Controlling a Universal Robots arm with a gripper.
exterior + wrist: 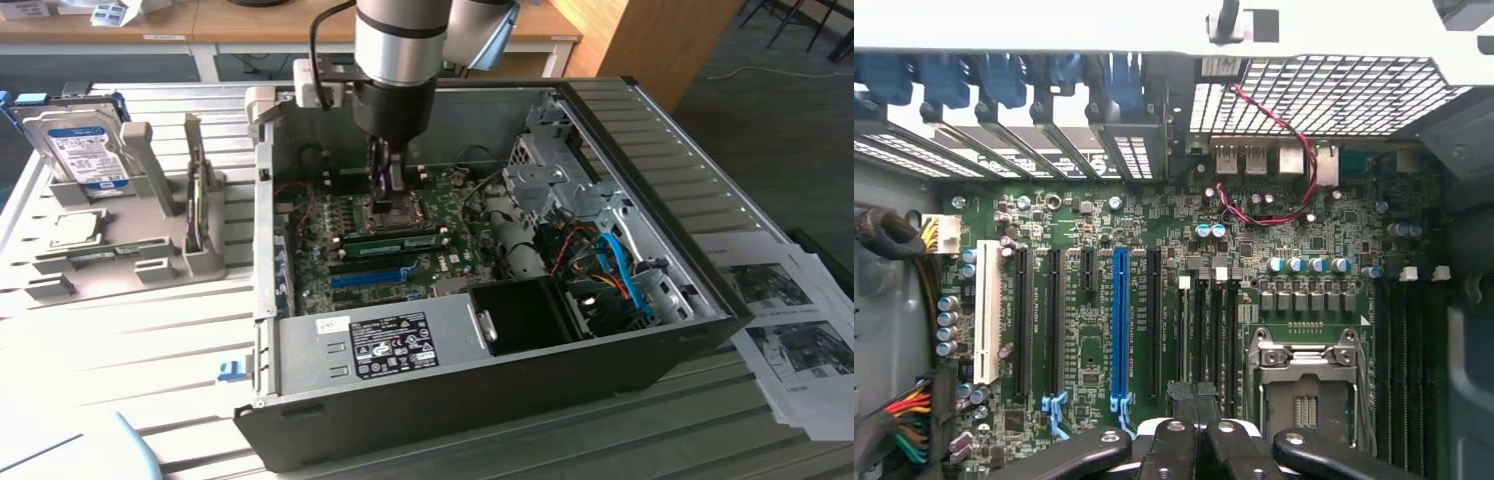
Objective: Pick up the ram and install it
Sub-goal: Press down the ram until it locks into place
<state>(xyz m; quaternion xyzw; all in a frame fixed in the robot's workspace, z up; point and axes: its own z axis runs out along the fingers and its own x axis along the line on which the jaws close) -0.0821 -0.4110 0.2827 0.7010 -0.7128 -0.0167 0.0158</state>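
Hand (383,180) closed, apparently empty, above motherboard (387,245).

Daylight brightens the exterior view, glaring on the white slatted table (120,330) at its near edge and on the printed papers (787,320) at its far right edge. The open computer case (454,400) is fairly evenly lit along its grey inner walls. In the wrist view, the motherboard (1154,240) is evenly lit and sharp, while the case's metal rim (1054,25) washes out white.
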